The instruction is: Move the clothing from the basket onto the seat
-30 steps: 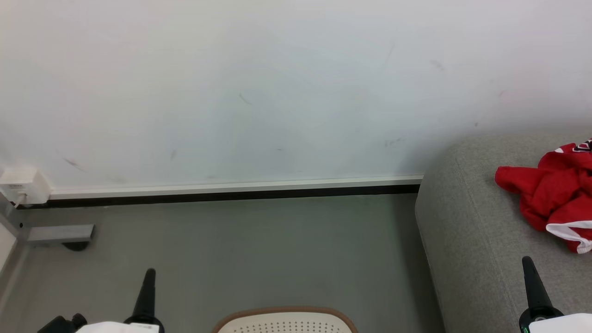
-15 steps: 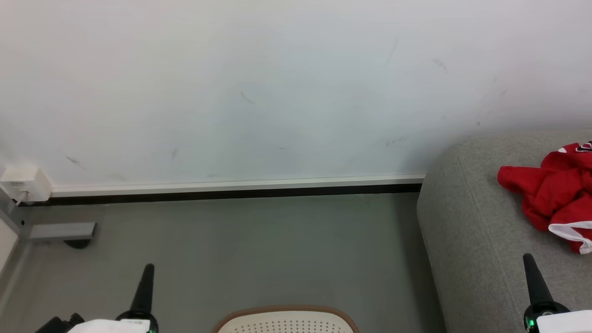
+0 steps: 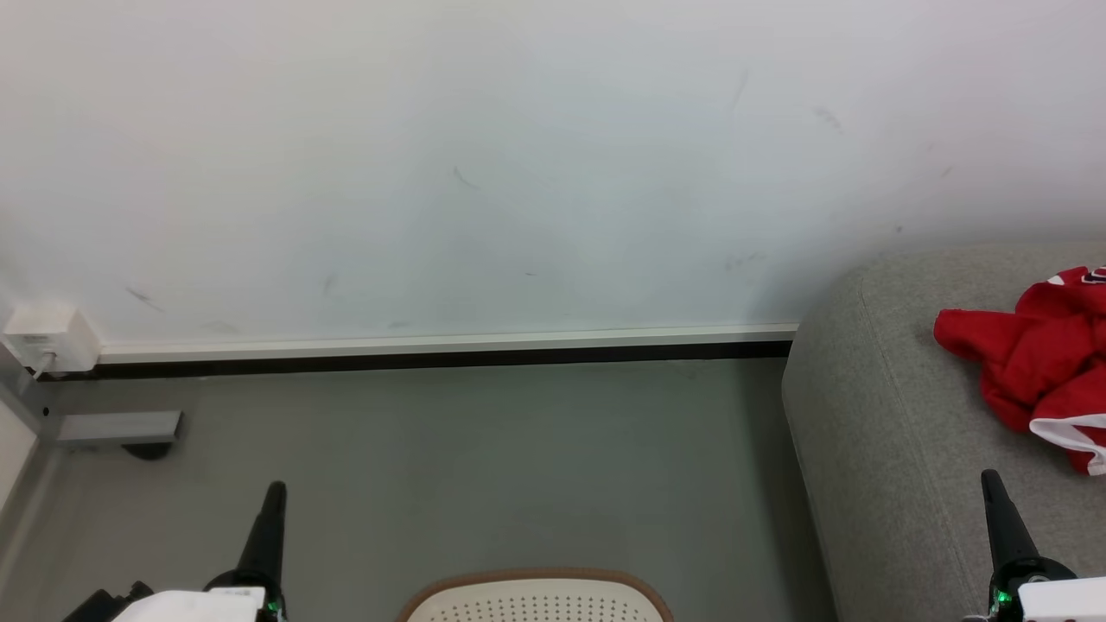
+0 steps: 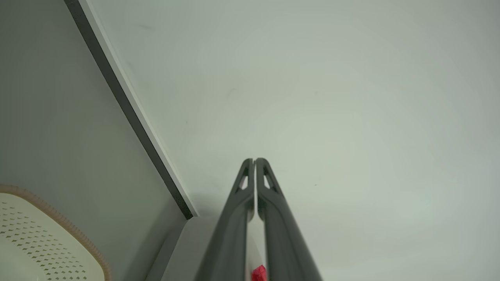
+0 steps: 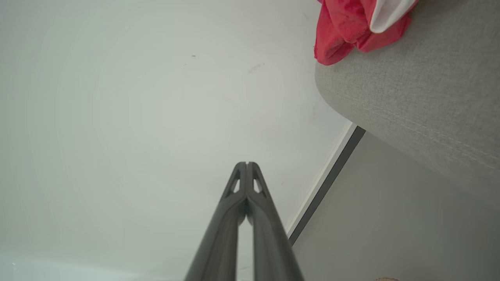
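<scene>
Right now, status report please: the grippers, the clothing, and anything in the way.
Left gripper and right gripper both shut, fingers together. Red clothing lying on the seat. Basket rim at bottom edge, contents unseen. Nothing visible in the way.

The bottom edge of my head view cuts off the basket [image 3: 536,594], so its inside is hidden (I get the far rim and a strip of wall). The clothing [image 3: 1032,367] and the seat [image 3: 873,432] run off the right edge. A red scrap [image 4: 258,273] low between the fingers of my left gripper [image 4: 254,160] is too small to tell.
</scene>
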Robot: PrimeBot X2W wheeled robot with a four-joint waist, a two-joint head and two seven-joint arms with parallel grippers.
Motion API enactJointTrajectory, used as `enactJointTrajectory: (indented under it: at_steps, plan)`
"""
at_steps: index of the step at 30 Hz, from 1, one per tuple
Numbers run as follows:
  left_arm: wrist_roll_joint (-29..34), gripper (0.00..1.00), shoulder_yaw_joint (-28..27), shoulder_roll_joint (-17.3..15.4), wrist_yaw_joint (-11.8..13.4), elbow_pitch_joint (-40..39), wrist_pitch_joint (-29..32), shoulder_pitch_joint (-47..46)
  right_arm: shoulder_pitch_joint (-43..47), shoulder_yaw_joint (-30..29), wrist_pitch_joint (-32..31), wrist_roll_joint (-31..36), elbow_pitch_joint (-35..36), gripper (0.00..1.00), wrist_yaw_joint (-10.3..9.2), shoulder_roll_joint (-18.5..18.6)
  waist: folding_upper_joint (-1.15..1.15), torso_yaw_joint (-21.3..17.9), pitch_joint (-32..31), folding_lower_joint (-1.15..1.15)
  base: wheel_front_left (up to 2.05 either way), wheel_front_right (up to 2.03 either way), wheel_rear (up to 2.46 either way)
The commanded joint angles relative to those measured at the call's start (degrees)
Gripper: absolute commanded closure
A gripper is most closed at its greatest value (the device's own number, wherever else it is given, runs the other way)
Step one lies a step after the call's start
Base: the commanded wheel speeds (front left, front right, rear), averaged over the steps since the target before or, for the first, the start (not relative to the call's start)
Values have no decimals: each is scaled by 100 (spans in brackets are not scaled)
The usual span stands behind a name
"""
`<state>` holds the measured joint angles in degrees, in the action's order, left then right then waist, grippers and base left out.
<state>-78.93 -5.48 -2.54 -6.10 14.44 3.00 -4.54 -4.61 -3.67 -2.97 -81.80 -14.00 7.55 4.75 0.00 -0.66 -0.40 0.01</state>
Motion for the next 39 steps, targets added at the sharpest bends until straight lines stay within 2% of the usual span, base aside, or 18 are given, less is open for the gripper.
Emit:
enactJointTrajectory:
  at_steps: [1, 31, 39]
  plan:
    - [-120, 100, -29, -44, -44, -39, 49, -94, -106, -39, -26, -100, 19, 100, -9, -17, 0, 3, 2, 0, 0, 0, 0]
    - [-1371, 100, -112, -51, -159, -46, 365, -194, -193, -289, -351, -1082, -2, 100, -12, -185, 0, 64, 57, -1, 0, 0, 0]
    - [-1385, 100, -114, -51, -158, -45, 375, -193, -194, -295, -358, -1079, -2, 100, -12, -186, 0, 66, 58, -1, 0, 0, 0]
